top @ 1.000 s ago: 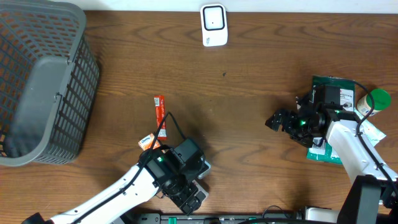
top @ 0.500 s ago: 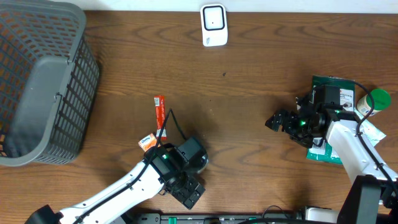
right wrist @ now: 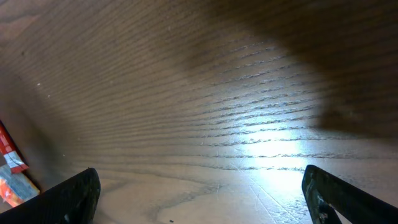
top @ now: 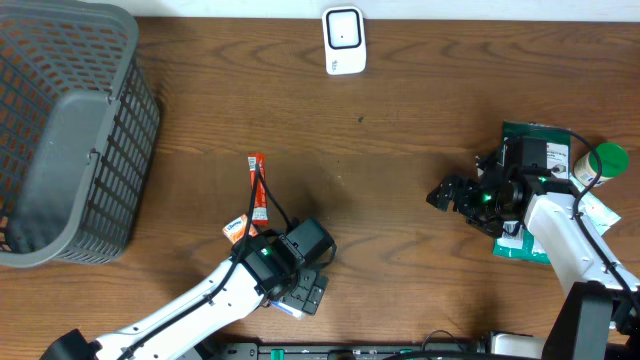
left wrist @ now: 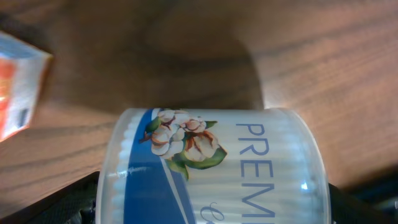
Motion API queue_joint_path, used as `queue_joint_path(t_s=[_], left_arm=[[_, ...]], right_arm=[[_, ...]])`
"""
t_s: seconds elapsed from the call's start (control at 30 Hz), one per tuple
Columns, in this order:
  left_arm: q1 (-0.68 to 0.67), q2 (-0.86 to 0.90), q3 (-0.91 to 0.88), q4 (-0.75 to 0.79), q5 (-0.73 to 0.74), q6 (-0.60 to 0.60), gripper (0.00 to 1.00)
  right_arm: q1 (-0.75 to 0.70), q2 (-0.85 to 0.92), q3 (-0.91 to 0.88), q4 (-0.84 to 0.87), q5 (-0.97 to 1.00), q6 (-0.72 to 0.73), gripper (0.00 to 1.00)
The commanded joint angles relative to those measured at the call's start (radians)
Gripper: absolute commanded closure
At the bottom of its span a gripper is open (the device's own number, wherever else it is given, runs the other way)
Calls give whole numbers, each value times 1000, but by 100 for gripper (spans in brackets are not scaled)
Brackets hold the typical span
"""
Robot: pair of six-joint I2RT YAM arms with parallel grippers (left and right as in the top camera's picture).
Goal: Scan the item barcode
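Left pincer [top: 306,293] shifted near front table [top: 400,140] edge, wide astride swab tub [left wrist: 211,168]; right pincer [top: 441,193] wide, room ahead.

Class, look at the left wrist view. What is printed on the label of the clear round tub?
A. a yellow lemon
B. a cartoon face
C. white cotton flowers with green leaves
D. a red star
C: the label on the tub carries white cotton flowers with green leaves.
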Motion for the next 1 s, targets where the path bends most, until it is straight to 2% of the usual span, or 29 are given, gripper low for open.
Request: queue_joint_path(t_s=[0.0,0.17,0.23,0.4,0.7,0.97], left_arm=[[-2,5,21,3,-76,-77,2],[-2,6,21,-17,-71,-77,2],[-2,6,21,-26,-65,-77,12],[-2,5,21,-39,-61,-93,18],[-2,5,94,-68,-61,-92,17],[68,5,289,-151,-60,-135,17]], right_arm=[[-2,-17,15,0,-10,-19,1],[-2,-17,15,-2,-10,-19,1],[-2,-17,15,-2,-10,-19,1],[-2,-17,15,-2,-10,-19,1],[-2,-17,15,-2,-10,-19,1],[-2,-17,15,-2,-10,-19,1]])
